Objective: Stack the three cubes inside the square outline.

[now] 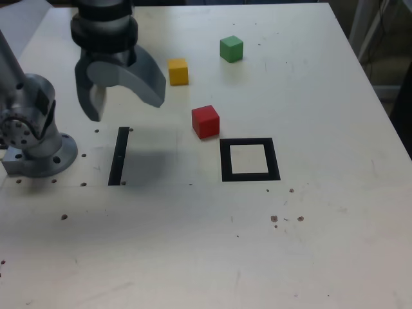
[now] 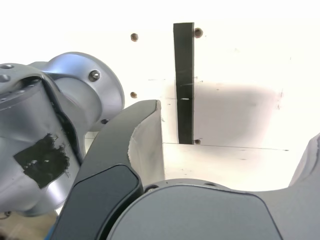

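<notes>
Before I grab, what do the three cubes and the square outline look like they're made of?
Red cube, yellow cube, green cube: matte, solid-colour, no glare; painted wood or foam, can't tell which. Square outline: flat black band flush with the table, likely tape or paint.

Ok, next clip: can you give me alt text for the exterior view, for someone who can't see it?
A robot arm's open gripper hovers over a pale table, above a black strip, holding nothing. Three cubes sit apart: the red cube just outside the empty black square outline, the yellow cube and green cube farther back.
</notes>
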Robot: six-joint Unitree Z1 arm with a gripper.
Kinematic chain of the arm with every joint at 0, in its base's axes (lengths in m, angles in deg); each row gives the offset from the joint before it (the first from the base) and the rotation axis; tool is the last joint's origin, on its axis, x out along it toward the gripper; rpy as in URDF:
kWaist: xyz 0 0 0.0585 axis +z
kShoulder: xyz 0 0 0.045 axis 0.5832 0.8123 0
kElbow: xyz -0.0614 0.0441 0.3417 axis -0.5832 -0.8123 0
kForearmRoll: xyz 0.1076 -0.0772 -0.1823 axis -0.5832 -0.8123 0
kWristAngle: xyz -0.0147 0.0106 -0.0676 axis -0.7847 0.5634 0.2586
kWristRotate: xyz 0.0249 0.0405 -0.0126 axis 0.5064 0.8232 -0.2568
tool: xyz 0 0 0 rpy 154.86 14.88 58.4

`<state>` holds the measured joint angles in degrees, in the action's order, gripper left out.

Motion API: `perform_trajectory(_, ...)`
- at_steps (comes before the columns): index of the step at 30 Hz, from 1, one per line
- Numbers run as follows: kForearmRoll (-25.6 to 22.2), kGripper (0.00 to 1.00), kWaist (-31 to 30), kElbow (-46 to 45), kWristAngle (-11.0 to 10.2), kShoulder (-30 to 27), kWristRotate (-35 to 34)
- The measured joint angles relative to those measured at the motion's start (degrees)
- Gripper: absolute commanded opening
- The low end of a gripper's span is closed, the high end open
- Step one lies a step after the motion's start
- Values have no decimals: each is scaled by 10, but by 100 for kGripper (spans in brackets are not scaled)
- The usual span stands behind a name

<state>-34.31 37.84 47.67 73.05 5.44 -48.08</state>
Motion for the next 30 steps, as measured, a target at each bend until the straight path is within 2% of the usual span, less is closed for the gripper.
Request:
perform_trajectory(5,-22,98,0,51,-8,31,-25)
perform_trajectory(10,-49,98,6,151,-15,109,-42)
perform_trajectory(18,-52,96,33,199,-12,184,-58)
perform_trajectory(21,-44,96,56,205,-12,223,-58)
perform_trajectory(25,-29,95,69,198,-11,229,-57)
perform_trajectory(30,19,94,75,178,2,250,-57)
